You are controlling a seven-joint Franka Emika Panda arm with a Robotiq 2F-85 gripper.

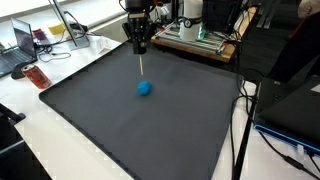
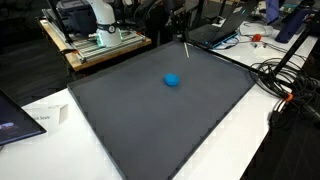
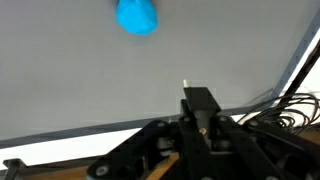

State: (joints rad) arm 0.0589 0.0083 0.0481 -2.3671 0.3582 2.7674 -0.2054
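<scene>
cluttered lab room is surrounding a white table (image 1: pixel 60 135), with benches and gear crowding the far side. a large dark mat (image 1: pixel 120 130) is lying flat on the table and covering most of it. a laptop (image 1: pixel 20 45) is sitting at the far left in an exterior view, off the mat. black cables (image 1: pixel 245 120) are trailing down the right edge of the mat in that same view.

the arm is hanging over the far part of the mat, pointing down at a tilt. the gripper (image 1: pixel 139 47) is pinching narrow on a thin pale stick (image 1: pixel 141 65), jaws nearly together, and the stick is sticking down from between them. whether its tip is touching the mat is not showing clearly.

a blue ball (image 1: pixel 145 88) is resting on the mat around the middle, alone, not touching the gripper. in both exterior views it is sitting just near of the stick (image 2: pixel 186 50), close to the tip but apart from it.

in the wrist view the gripper (image 3: pixel 200 105) is coming in from the bottom, the stick's pale tip (image 3: pixel 185 87) is poking out above it, and the blue ball (image 3: pixel 137 15) is sitting at the top edge, up and to the left of the tip.
</scene>
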